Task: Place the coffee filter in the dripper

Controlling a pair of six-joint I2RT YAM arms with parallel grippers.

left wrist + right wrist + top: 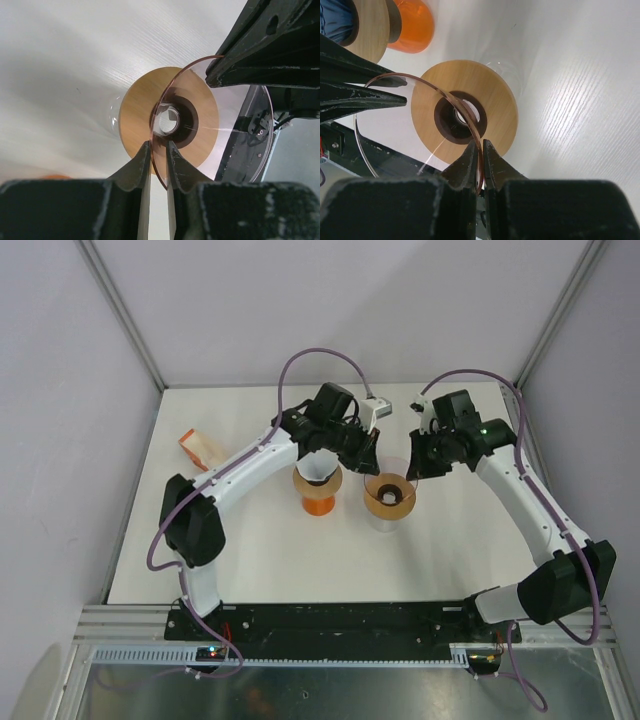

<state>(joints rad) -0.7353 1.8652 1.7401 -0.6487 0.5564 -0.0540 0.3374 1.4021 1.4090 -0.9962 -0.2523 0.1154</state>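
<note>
A clear dripper (pixel 389 497) with an amber rim and a wooden collar stands at mid table. My left gripper (pixel 370 453) is shut on its left rim, and my right gripper (pixel 413 468) is shut on its right rim. In the left wrist view the fingers pinch the thin rim (pixel 156 131) above the collar (pixel 135 107). In the right wrist view the fingers pinch the rim (pixel 479 137) above the collar (pixel 492 92). I see no filter inside this dripper. A white cone (pixel 318 469), seemingly a paper filter, sits in a second dripper on an orange base (pixel 318 502).
A small peach-coloured holder (pixel 201 448) lies at the table's left side. The orange-based dripper (pixel 412 20) stands just left of the clear one, under the left arm. White enclosure walls surround the table.
</note>
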